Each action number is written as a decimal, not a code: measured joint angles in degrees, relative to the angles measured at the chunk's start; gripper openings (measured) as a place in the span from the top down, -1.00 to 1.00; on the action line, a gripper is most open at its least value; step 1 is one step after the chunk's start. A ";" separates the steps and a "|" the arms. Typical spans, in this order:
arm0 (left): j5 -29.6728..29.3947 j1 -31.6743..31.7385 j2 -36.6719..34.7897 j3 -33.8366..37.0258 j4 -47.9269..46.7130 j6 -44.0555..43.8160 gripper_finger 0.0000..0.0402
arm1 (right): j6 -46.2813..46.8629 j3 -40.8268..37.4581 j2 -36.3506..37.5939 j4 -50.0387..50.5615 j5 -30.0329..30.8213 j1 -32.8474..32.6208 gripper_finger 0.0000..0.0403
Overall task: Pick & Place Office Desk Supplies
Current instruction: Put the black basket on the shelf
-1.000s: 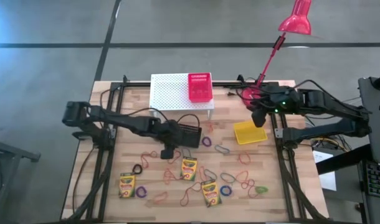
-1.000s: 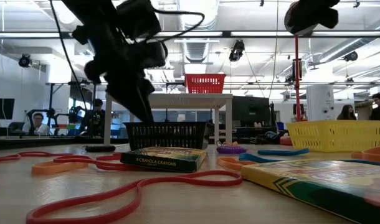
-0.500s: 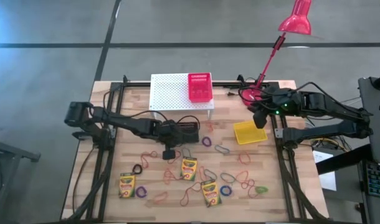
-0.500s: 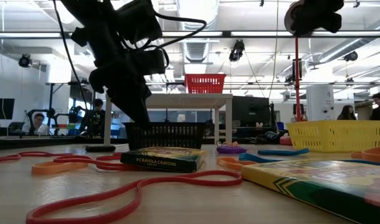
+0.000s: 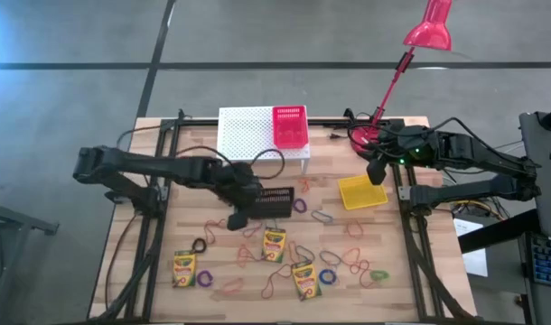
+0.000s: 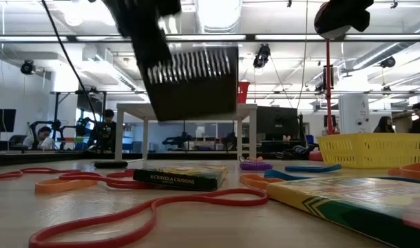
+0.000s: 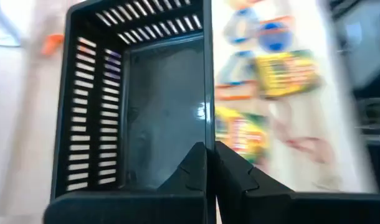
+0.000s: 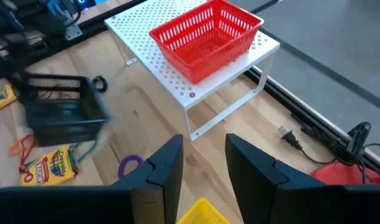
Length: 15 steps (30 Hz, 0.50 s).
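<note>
Left gripper (image 7: 210, 163) fingers pinching small black slatted plastic basket's (image 5: 275, 200) wall, lifted above wooden table (image 5: 158, 244); right gripper (image 8: 204, 163) fingers spread.

one basket (image 5: 290, 125) sits on the stand (image 5: 248, 134), crayon boxes (image 5: 274, 244) in front.

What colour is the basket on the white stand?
Red basket, clearest in the right wrist view.

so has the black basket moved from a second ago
Yes. The black basket, shut in the left gripper, was on the table in front of the white stand; now it hangs tilted at the stand's top height.
</note>
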<state>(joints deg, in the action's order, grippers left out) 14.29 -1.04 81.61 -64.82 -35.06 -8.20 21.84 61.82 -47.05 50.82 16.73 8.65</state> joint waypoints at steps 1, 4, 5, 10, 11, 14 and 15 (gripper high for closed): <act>1.98 0.00 -0.81 -2.10 -2.91 -0.34 0.94 | 0.00 0.00 -0.04 -0.43 0.02 0.02 0.43; 5.14 0.13 -3.44 -8.40 -12.23 -1.31 0.94 | -0.01 0.00 -0.04 -0.80 0.04 0.02 0.44; 5.35 0.42 -4.09 -10.63 -15.17 -1.34 0.94 | 0.00 0.00 -0.04 -0.90 0.15 0.02 0.44; -0.53 5.50 -5.40 -19.99 -26.79 3.49 0.94 | 0.14 0.00 -0.59 -2.92 1.49 0.00 0.42; -3.48 7.26 -5.24 -21.11 -27.73 5.14 0.94 | 0.03 0.00 -0.87 -3.85 1.49 0.00 0.42; -10.21 13.88 -4.62 -22.48 -28.12 10.58 0.94 | -0.02 0.00 -1.67 -6.25 1.49 -0.02 0.44; -12.08 16.27 -4.40 -22.47 -28.10 12.26 0.94 | -0.01 0.00 -1.93 -7.19 1.48 -0.02 0.44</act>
<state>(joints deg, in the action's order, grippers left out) 2.22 15.23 77.21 -87.29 -63.16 4.05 21.84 61.82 -48.98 43.63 18.21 8.62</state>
